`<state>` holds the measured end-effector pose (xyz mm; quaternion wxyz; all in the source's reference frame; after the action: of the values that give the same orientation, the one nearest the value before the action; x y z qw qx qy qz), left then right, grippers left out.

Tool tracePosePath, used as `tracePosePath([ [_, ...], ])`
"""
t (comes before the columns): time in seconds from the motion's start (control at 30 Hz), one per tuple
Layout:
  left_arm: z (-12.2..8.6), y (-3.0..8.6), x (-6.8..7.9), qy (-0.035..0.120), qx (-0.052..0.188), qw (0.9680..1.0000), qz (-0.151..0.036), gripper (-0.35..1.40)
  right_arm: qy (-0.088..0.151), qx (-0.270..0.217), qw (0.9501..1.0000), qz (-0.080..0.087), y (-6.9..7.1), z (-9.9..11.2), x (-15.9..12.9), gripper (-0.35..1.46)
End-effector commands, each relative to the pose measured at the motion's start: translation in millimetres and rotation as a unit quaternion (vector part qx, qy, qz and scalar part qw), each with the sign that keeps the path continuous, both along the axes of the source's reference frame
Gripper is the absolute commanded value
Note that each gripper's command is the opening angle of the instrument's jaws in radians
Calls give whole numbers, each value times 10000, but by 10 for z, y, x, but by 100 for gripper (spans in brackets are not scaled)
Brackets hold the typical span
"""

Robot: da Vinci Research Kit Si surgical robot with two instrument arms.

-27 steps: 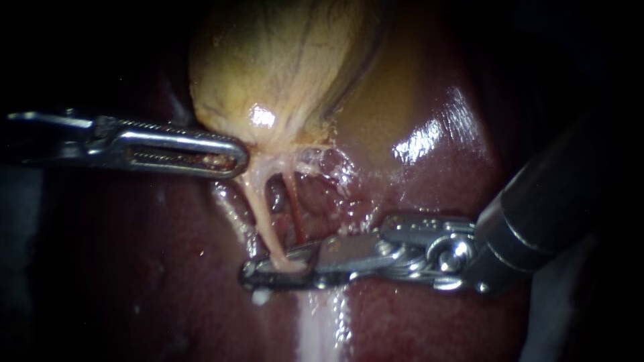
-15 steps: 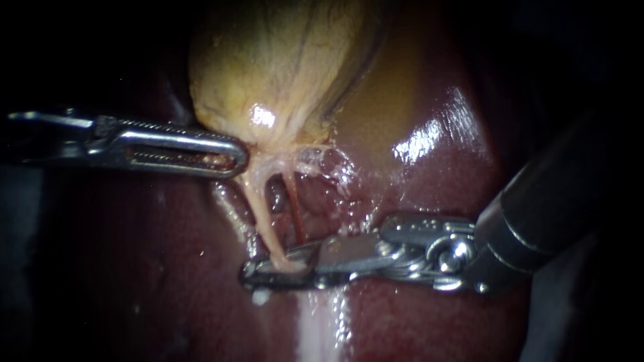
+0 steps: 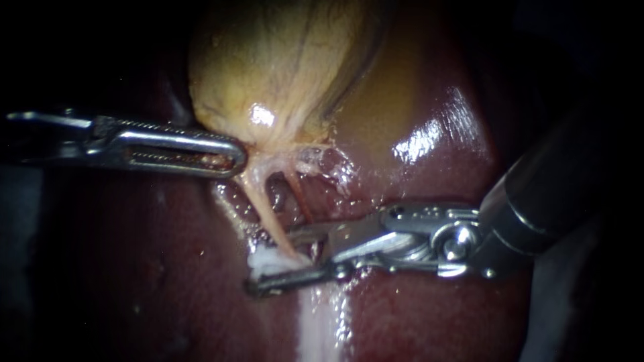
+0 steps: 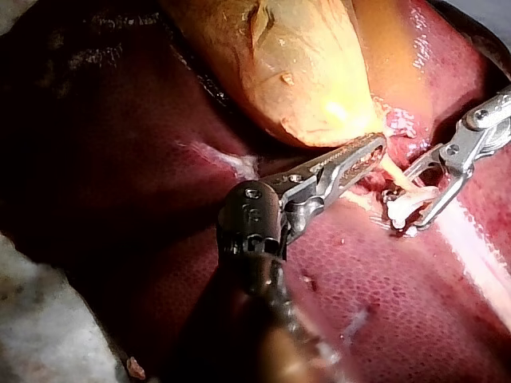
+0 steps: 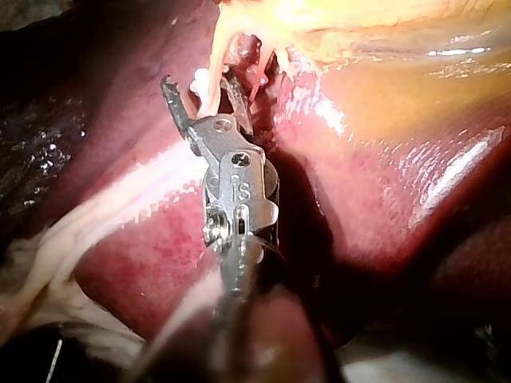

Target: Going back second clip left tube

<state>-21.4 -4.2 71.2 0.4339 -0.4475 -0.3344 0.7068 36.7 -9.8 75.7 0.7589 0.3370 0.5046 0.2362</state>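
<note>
Left instrument: I am clamping the gallbladder.
Right instrument: my jaws are gaping around the left tube's clip.

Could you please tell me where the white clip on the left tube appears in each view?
Endoscope view: the white clip sits low centre, between the right instrument's open jaws.
Left wrist view: the clip lies just ahead of the left instrument, between the right instrument's jaws.
Right wrist view: only a white speck of it shows between the jaws.
Shared landmark: the pale left tube it sits on.
</note>
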Motion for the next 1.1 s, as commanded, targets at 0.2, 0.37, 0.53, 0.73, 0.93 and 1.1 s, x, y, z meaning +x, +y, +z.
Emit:
tracePosePath([
  [0.2,0,0,0,-2,-1,10000,2,-35,15,12,10000,-20,2,-3,-11,49],
  [0.37,1,0,1,-3,-2,10000,4,-35,57,-12,10000,-69,7,-11,-27,49],
  [0.53,1,1,2,-4,-1,10000,5,-35,134,-92,9998,-149,17,-25,-51,49],
  [0.73,1,1,2,-4,-2,10000,6,-35,242,-321,9989,-237,34,-45,-82,49],
  [0.93,2,1,2,-3,-2,10000,5,-35,258,-620,9975,-200,57,-65,-115,49],
  [1.1,2,1,1,-3,-2,10000,4,-35,230,-784,9966,-144,77,-80,-140,49],
])
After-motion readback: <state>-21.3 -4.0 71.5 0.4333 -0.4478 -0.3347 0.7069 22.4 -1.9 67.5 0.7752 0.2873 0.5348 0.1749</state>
